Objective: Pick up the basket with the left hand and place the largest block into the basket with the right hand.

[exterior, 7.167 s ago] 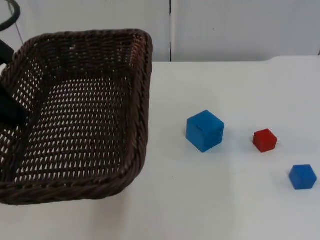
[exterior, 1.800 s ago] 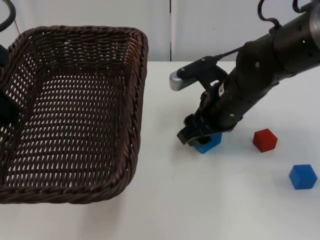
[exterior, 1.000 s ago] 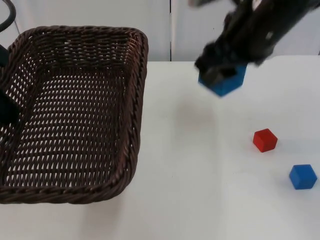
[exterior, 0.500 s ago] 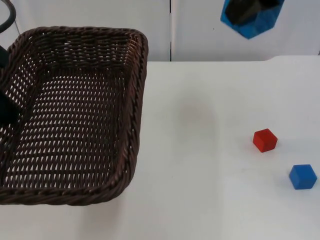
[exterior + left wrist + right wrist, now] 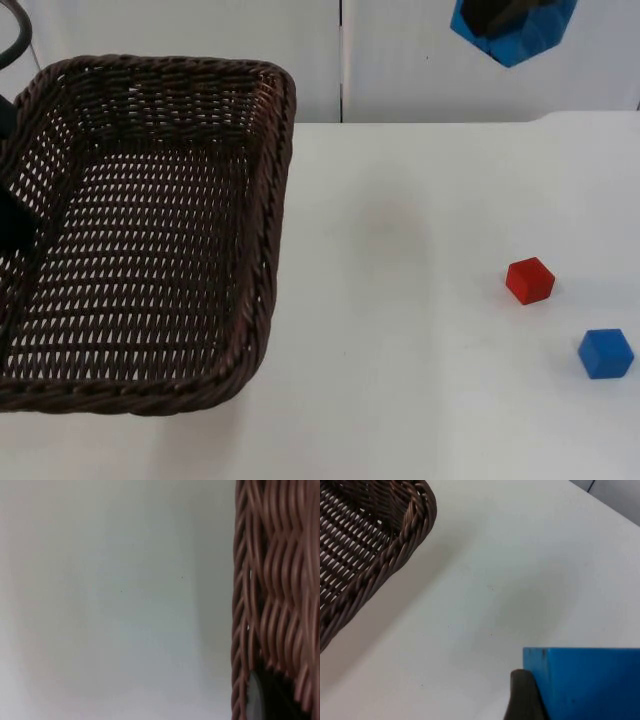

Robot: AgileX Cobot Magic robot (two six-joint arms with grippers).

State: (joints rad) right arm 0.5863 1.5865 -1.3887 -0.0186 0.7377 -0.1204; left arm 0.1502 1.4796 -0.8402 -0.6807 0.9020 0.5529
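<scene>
The big blue block [image 5: 515, 30], clamped in the right gripper [image 5: 510, 12] high above the table [image 5: 420, 330] and well right of the basket [image 5: 150, 390] gripped at its rim by the left gripper [image 5: 15, 225], could slip free mid-carry.

Three blocks [image 5: 513, 32] [image 5: 529, 280] [image 5: 605, 353] — one basket [image 5: 270, 200]

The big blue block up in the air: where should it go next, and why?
Probably leftward, until it hangs over the basket. The right gripper holds the large blue block high above the table's far side, well right of the basket, which the left gripper holds at its left rim. The basket's inside looks empty, so nothing blocks a drop.
</scene>
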